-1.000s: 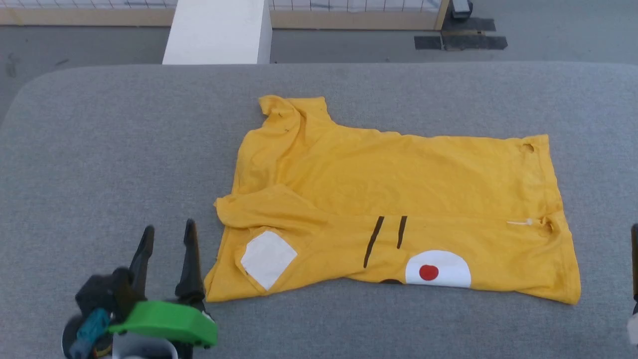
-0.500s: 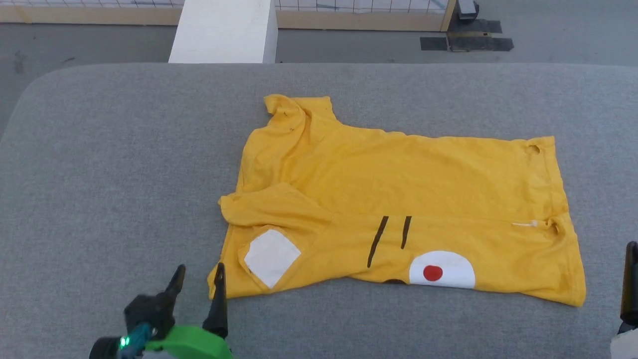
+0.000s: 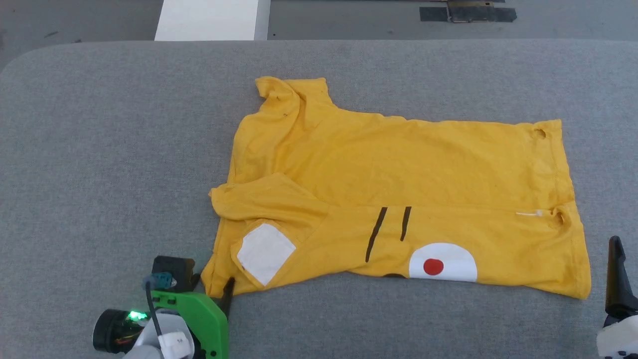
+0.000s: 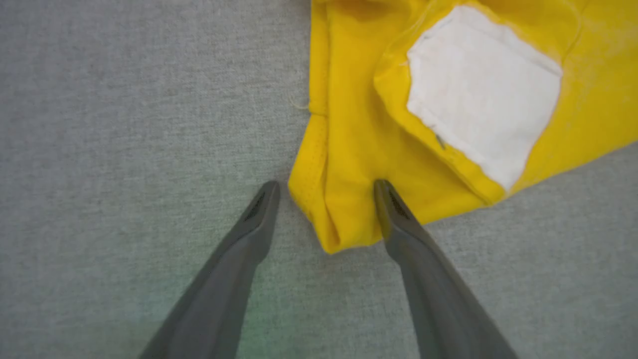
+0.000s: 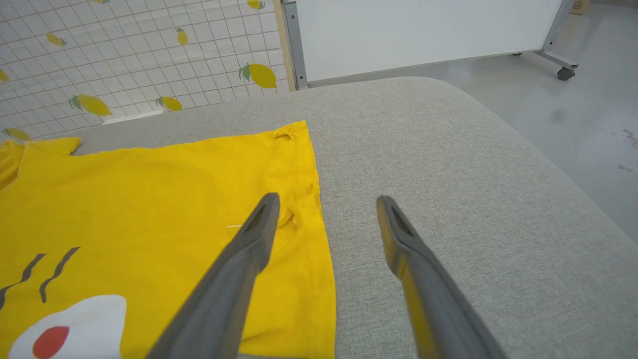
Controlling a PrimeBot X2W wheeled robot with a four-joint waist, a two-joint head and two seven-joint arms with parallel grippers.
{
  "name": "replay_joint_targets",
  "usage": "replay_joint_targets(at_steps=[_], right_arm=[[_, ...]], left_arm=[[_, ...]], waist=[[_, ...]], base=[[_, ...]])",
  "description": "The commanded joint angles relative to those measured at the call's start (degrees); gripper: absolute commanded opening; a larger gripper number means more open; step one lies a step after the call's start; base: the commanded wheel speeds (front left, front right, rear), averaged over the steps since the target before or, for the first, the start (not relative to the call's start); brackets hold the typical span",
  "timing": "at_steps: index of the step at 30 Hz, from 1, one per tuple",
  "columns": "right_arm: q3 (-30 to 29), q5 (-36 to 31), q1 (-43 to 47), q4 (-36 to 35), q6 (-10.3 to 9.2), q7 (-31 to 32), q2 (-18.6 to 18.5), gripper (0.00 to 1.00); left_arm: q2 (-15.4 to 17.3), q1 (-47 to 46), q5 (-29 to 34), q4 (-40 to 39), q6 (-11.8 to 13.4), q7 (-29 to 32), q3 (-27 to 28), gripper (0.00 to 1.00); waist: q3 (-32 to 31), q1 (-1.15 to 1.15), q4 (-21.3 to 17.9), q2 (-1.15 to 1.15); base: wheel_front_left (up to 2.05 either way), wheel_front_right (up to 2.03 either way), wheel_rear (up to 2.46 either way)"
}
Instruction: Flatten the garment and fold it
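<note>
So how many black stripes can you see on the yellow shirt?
2. Both lie side by side near the middle of the garment, just above the round white patch: the longer stripe on the left, the shorter stripe beside it. More may be hidden under the fold.

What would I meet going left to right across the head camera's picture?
Left arm's dark fingers, on the yellow T-shirt a square white patch, two black stripes, a white oval with red dot, right arm's dark fingers.

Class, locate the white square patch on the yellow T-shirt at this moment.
In the head view, the white square patch lies near the lower-left corner of the yellow T-shirt, just beyond the open left gripper that straddles that corner.
</note>
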Motion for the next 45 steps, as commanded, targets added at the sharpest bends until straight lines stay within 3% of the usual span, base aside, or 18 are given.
replay_joint_targets(at_steps=[1, 2, 3, 10, 16, 19, 30, 31, 32, 40, 45], right_arm=[[0.3, -0.1, -0.9, 0.1, -0.08, 0.3, 0.1, 1.0], [0.5, -0.1, -1.1, 0.1, -0.08, 0.5, -0.1, 1.0], [0.9, -0.2, -1.5, 0.1, -0.08, 0.7, -0.4, 1.0], [3.5, 0.9, -5.2, 0.4, -0.08, 4.2, -5.3, 1.0], [4.1, 1.9, -5.6, 4.4, -0.08, 14.4, -9.1, 1.0], [4.4, 2.9, -4.5, 6.4, -0.08, 19.0, -9.8, 1.0], [5.3, 5.9, -4.7, 13.8, -0.08, 25.0, -8.0, 1.0], [5.4, 6.1, -4.8, 14.5, -0.08, 26.0, -7.9, 0.41], [5.6, 6.2, -5.0, 14.8, -0.08, 26.5, -7.8, 0.0], [4.6, 6.3, -8.3, 13.9, -0.08, 25.0, -8.3, 0.0], [2.5, 6.7, -8.4, 10.7, -0.08, 25.4, -9.9, 0.0]], left_arm=[[0.2, -0.6, -0.9, 1.4, -0.6, 1.0, -0.4, 1.0], [-0.1, -0.6, -1.5, 1.7, -1.0, 1.2, -0.6, 0.33], [-0.3, -0.5, -2.0, 1.9, -1.6, 1.3, -0.8, 0.0], [-0.9, 1.4, -3.8, 2.0, -1.8, -1.2, 0.4, 0.0], [-0.8, 2.8, -4.3, 0.2, -1.1, -2.6, 1.1, 0.0], [-0.9, 2.4, -4.1, -0.7, -0.9, -2.6, 1.0, 0.0], [-1.6, -1.5, -3.0, -1.6, -0.8, -2.6, 0.6, 0.0], [-1.5, -1.7, -3.0, -1.6, -0.8, -2.6, 0.7, 0.0], [-1.5, -1.9, -2.9, -1.5, -0.8, -2.7, 0.7, 0.0], [-1.5, -2.0, -4.9, -1.9, -1.2, -4.0, 2.5, 0.0], [0.0, 0.4, -7.2, -5.4, 0.0, -3.7, 5.2, 0.0]], waist=[[0.4, 0.0, -0.3, 0.0], [0.5, 0.0, -0.3, 0.0], [0.5, 0.0, -0.4, 0.0], [-1.1, 0.0, -0.4, 0.0], [-1.5, 0.0, 0.4, 0.0], [-0.3, 0.0, 1.1, 0.0], [3.6, 0.0, 2.5, 0.0], [3.8, 0.0, 2.6, 0.0], [3.8, 0.0, 2.6, 0.0], [2.0, 0.0, 2.1, 0.0], [-0.4, 0.0, 2.1, 0.0]], base=[[0.0, 0.0, 0.0], [0.0, 0.0, 0.0], [0.0, 0.0, 0.0], [0.0, 0.0, 0.0], [0.0, 0.0, 0.0], [0.0, 0.0, 0.0], [0.0, 0.0, 0.0], [0.0, 0.0, 0.0], [0.0, 0.0, 0.0], [0.0, 0.0, 0.0], [0.0, 0.0, 0.0]])
